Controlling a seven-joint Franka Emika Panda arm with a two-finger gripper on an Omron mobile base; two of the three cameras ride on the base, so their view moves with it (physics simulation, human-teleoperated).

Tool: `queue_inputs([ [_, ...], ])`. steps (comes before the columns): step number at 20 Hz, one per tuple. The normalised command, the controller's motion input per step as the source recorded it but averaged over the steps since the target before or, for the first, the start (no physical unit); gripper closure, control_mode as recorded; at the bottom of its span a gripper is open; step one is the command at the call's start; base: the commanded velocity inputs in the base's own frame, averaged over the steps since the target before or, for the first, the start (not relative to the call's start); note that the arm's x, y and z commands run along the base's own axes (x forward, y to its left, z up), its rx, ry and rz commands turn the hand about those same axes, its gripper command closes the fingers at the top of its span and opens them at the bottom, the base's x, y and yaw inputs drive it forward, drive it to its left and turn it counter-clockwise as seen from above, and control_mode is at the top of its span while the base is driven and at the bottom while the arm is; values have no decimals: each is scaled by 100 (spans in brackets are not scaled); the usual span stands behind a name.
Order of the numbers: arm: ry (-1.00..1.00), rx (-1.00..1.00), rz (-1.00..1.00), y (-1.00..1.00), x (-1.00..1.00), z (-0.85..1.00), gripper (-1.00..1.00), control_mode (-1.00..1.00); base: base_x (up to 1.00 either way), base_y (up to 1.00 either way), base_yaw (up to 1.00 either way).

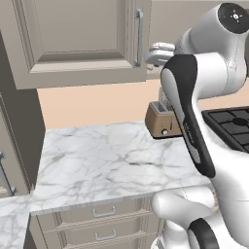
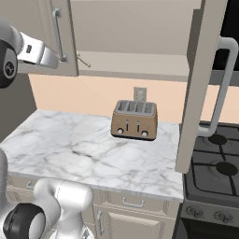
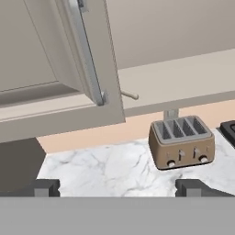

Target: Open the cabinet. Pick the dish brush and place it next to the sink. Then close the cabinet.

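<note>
- Grey-beige cabinet (image 2: 135, 37) hangs on the wall above a marble counter (image 1: 107, 160); only its right-hand door stands swung outward.
- Its right-hand door (image 2: 198, 88) juts edge-on toward the stove (image 2: 214, 168), showing a pale curved handle.
- Its left-hand door (image 3: 59, 69) carries a vertical silver bar handle (image 3: 87, 55), with the white arm's hand just beside it.
- Gripper (image 3: 121, 187) has its two dark tips spread wide apart, with nothing between them.
- Dish brush (image 3: 130, 95) lies on the cabinet's bottom shelf; just its thin pale handle pokes out past the left door's edge.
- Brown four-slot toaster (image 2: 135, 119) sits on the counter against the peach wall, below the shelf.
</note>
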Motion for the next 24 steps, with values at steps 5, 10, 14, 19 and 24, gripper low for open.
queue_inputs([
  [5, 0, 0, 0, 0, 58, 0, -100, -100, 0, 0, 0],
  [10, 0, 0, 0, 0, 57, 0, -100, -100, 0, 0, 0],
  [14, 0, 0, 0, 1, 41, 0, -100, -100, 0, 0, 0],
  [19, 0, 0, 0, 3, 37, 0, -100, -100, 0, 0, 0],
  [24, 0, 0, 0, 15, 29, 0, -100, -100, 0, 0, 0],
])
